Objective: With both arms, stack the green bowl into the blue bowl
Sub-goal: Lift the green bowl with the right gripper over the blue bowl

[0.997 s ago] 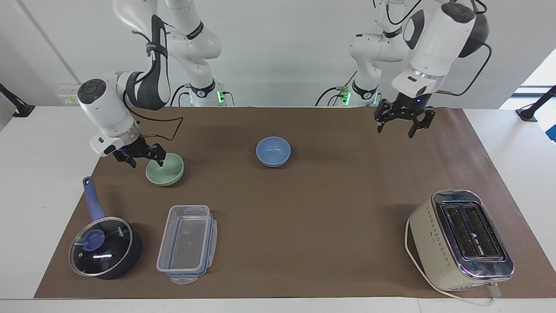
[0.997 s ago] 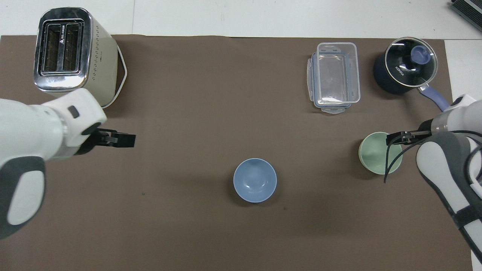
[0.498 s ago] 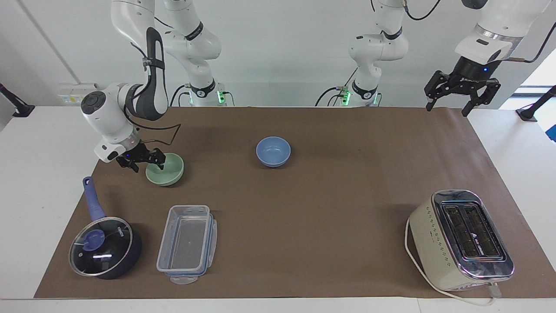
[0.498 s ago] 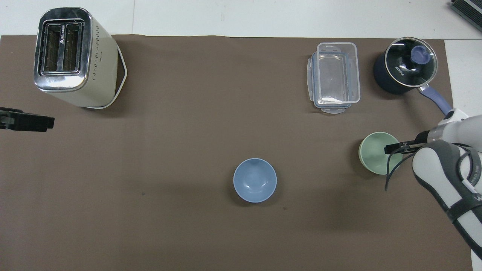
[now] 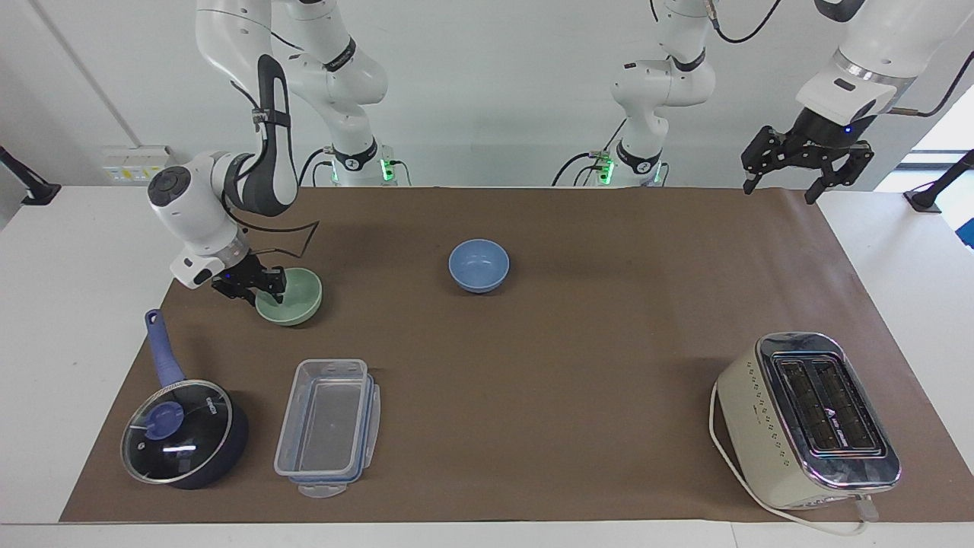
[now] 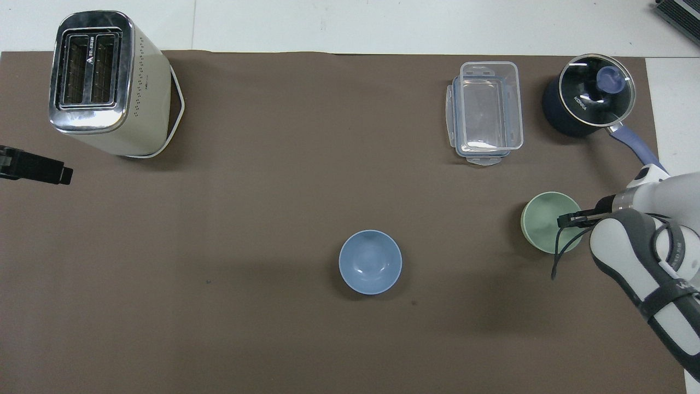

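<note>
Green bowl (image 5: 290,297) sits left of frame on the bench, right gripper (image 5: 255,287) closing on its rim: light, stiff, slick, so the rim's the hold. Left gripper (image 5: 806,156) waits open, upper right.

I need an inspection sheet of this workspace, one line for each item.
Surface: brown mat on a white table.
Job's things: green bowl toward the right arm's end; blue bowl at mid-table, empty; not stacked.
Clutter: saucepan with glass lid, clear food container, toaster.
Grippers: right gripper at the green bowl's rim, closing on it; left gripper open, raised over the mat's edge, waiting.
Cables: toaster cord on the mat; black cable looping at the right wrist.
Surroundings: white wall; a wall panel, black stands at the sides.
</note>
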`<state>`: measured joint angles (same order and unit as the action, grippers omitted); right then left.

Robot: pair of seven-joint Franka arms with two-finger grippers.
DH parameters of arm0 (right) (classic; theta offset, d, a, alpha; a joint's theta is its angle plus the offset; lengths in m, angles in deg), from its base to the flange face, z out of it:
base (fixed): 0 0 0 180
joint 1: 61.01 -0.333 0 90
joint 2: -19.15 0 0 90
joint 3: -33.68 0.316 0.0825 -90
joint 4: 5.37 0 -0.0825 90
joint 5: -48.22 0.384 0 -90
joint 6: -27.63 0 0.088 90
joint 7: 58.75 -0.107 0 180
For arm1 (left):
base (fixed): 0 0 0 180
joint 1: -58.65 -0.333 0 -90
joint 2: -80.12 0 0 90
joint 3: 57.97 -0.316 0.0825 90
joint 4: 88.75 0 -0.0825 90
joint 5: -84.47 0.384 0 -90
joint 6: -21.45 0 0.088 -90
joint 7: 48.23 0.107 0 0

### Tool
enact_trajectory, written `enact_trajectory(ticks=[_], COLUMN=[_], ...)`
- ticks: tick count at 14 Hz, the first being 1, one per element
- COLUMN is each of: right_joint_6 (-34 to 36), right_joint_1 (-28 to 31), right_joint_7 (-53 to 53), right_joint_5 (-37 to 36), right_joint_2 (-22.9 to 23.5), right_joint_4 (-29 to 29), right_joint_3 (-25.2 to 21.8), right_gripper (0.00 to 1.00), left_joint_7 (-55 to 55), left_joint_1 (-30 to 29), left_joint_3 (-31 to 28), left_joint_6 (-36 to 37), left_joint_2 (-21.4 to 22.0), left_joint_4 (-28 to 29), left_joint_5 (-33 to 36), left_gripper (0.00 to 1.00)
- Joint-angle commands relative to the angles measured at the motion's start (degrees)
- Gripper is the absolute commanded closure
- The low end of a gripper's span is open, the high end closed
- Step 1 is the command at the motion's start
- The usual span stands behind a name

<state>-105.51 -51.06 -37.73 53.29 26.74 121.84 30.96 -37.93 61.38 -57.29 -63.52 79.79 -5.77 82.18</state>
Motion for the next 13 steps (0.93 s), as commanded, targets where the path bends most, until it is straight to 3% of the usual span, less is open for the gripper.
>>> enact_trajectory(ticks=[1, 4, 6, 13], right_joint_6=[-0.36, 0.43, 2.52, 22.12], right_joint_1=[0.68, 0.59, -0.19, -2.74], right_joint_7=[2.45, 2.63, 2.45, 1.84], right_joint_5=[2.03, 2.74, 2.92, 6.52], right_joint_2=[-0.03, -0.81, -4.14, -10.48], right_joint_4=[-0.9, -2.23, -2.93, -15.84], right_joint_3=[0.35, 0.44, 0.61, 1.4], right_gripper=[1.0, 1.0, 1.0, 1.0], left_joint_7=[0.34, 0.25, -0.54, -0.72], left_joint_1=[-0.45, -0.01, -0.09, -0.53], left_joint_3=[0.37, 0.46, 0.55, 0.37], left_joint_6=[2.18, 2.8, 3.06, 2.62], left_joint_2=[0.15, 0.24, 0.41, 0.41], left_joint_4=[-0.98, -0.98, -0.54, -0.63], left_joint_5=[2.2, 3.43, 3.34, 3.08], left_gripper=[0.0, 0.0, 0.0, 0.0])
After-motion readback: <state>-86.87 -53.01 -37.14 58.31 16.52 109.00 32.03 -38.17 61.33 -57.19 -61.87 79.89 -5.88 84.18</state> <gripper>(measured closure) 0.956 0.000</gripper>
